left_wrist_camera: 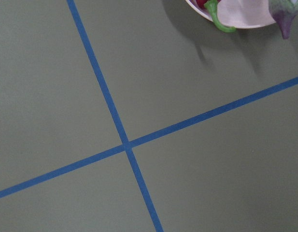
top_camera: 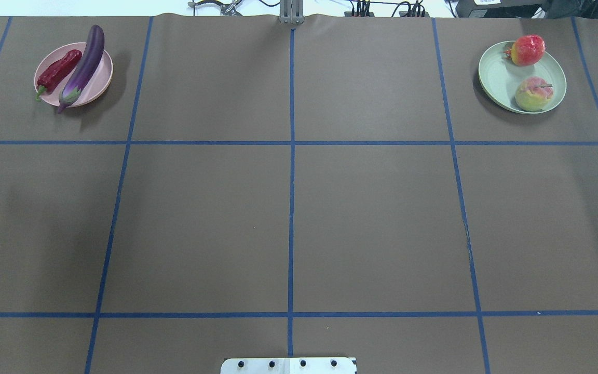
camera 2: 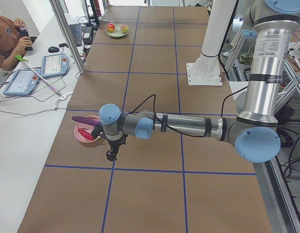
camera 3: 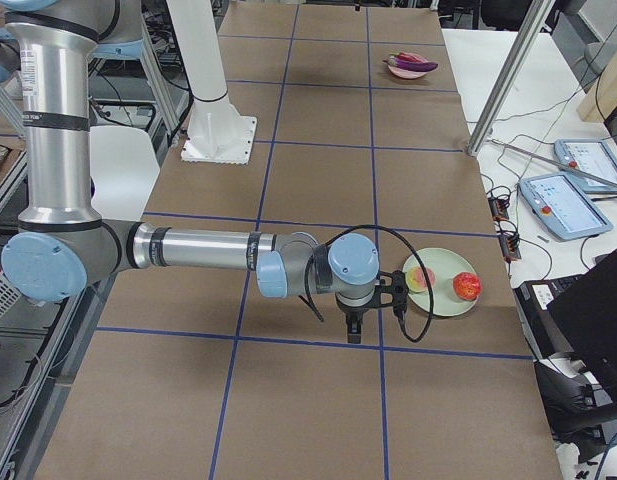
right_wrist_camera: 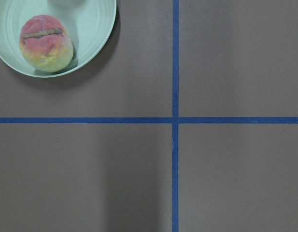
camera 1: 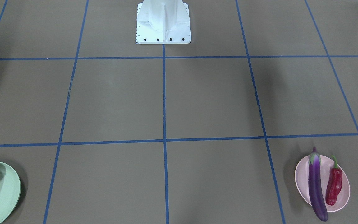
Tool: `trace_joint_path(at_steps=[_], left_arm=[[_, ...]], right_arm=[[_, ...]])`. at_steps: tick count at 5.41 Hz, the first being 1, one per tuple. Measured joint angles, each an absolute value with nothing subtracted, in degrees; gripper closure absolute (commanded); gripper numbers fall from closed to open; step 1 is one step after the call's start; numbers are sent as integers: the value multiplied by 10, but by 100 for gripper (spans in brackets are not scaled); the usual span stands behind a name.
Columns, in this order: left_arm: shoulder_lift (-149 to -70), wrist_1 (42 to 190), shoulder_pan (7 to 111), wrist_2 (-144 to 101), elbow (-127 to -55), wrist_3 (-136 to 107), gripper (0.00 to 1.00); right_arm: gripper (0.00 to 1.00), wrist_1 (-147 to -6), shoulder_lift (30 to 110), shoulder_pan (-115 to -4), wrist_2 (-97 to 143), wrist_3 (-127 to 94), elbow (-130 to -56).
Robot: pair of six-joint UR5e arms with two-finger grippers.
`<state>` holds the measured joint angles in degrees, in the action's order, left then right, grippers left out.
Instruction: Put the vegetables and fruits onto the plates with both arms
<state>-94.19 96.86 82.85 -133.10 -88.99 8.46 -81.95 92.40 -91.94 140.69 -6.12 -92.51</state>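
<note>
The purple eggplant (top_camera: pixel 82 67) and red chili pepper (top_camera: pixel 59 69) lie side by side on the pink plate (top_camera: pixel 99 87) at the far left. The pomegranate (top_camera: pixel 527 50) and peach (top_camera: pixel 533 94) sit on the mint green plate (top_camera: pixel 499 78) at the far right. My left gripper (camera 2: pixel 111 155) hangs above the table just beside the pink plate (camera 2: pixel 84 139). My right gripper (camera 3: pixel 354 330) hangs just beside the green plate (camera 3: pixel 443 297). Both show only in the side views, so I cannot tell whether they are open or shut. The right wrist view shows the peach (right_wrist_camera: pixel 46 43).
The white base block (top_camera: pixel 288 365) stands at the near middle edge. Blue tape lines grid the brown table. An operator (camera 2: pixel 6 34) sits at a side desk with tablets (camera 2: pixel 55 64), beyond a slanted metal post (camera 2: pixel 67 34).
</note>
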Motion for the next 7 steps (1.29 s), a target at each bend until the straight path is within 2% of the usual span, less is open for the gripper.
trace_joint_path(at_steps=[4, 7], left_arm=[[-940, 871, 888, -1356, -950, 86, 0], [-921, 865, 892, -1305, -952, 101, 0]], right_arm=[[0, -986, 934, -938, 1425, -15, -1003], [0, -1000, 956, -937, 1397, 4, -995]])
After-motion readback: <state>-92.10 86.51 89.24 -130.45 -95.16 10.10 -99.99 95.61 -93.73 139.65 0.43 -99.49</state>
